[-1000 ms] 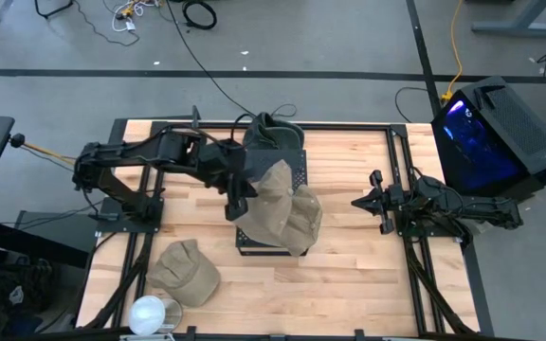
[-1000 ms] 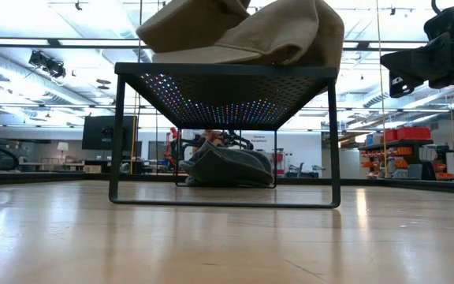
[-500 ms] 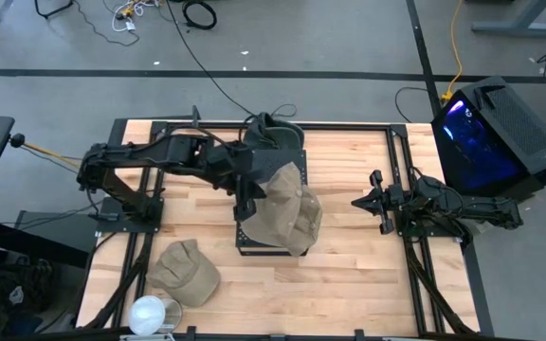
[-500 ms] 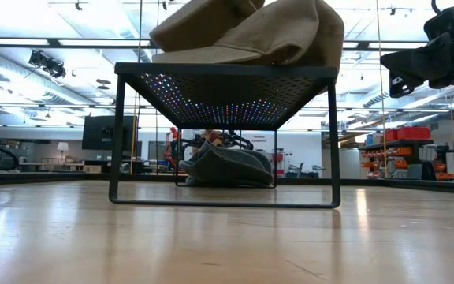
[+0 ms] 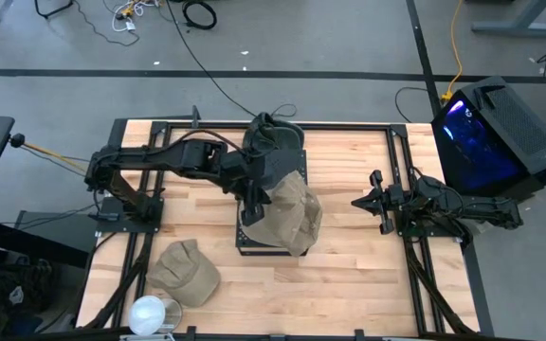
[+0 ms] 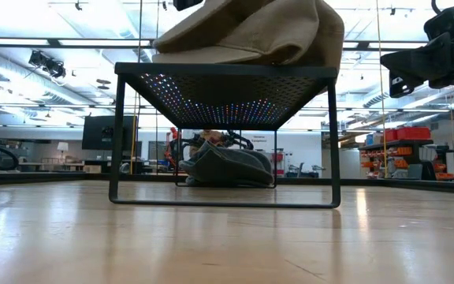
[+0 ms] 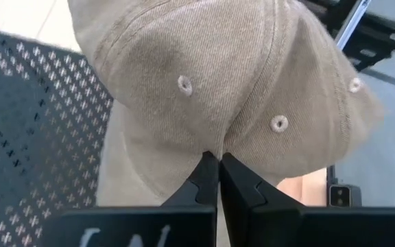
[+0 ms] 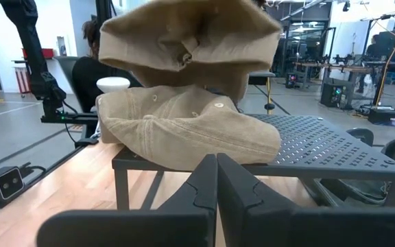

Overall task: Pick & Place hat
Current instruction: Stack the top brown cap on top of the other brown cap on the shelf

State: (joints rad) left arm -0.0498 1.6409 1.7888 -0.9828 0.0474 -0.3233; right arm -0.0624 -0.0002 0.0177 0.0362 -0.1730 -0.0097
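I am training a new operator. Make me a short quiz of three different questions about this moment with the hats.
1. True or false: the left tool is shut on a tan hat above the black mesh rack.
2. Where does the dark hat lie? A) on top of the rack B) under the rack C) at the table's front edge
3. Fill in: the right tool waits to the rack's right, its fingers ____ and holding nothing.

Key: 1 true. 2 B. 3 shut.

A further tan hat lies on the table near the front left.
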